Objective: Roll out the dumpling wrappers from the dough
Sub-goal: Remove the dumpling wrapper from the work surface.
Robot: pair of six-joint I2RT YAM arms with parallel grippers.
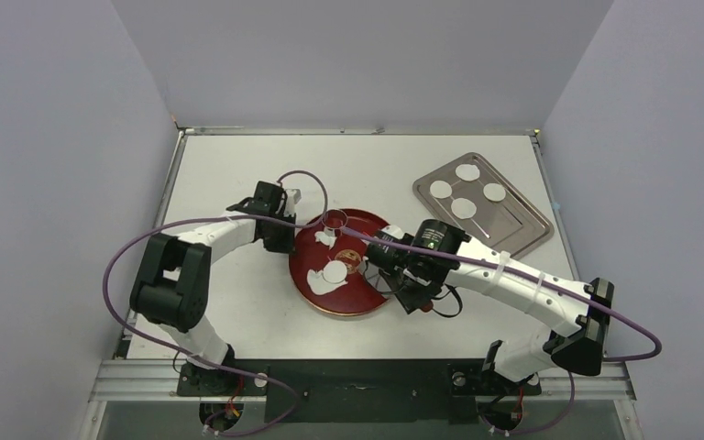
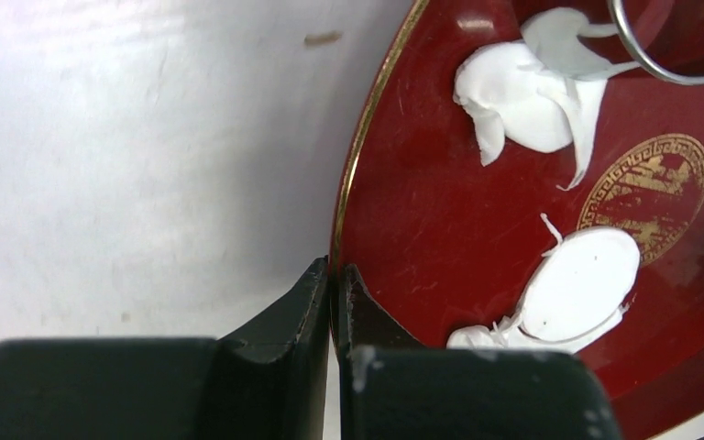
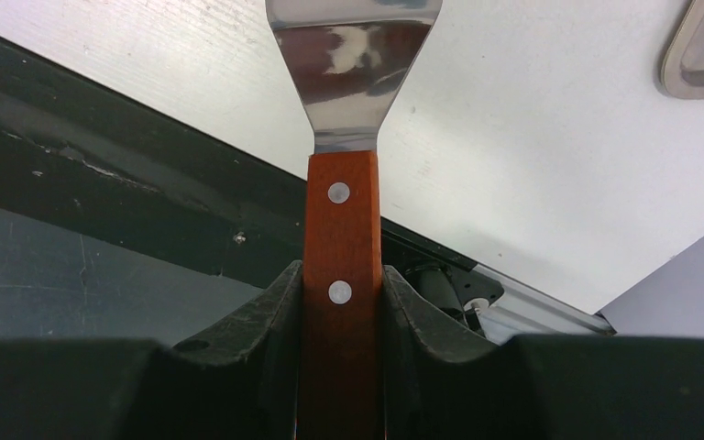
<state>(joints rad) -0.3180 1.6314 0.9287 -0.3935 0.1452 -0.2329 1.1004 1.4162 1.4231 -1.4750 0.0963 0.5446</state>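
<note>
While clamped on the spatula [image 3: 341, 211] handle, right claw [image 3: 341, 286]; left claw [image 2: 334, 272] together at the red plate [image 2: 422, 229] rim.

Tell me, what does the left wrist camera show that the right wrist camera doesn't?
Only the left wrist view: the red plate, ragged dough, one round wrapper, part of a metal ring, and the left gripper shut right at the plate's rim. Only the right wrist view: a wooden-handled spatula clamped in the right gripper, and a corner of the metal tray. Both: the white table top.
</note>
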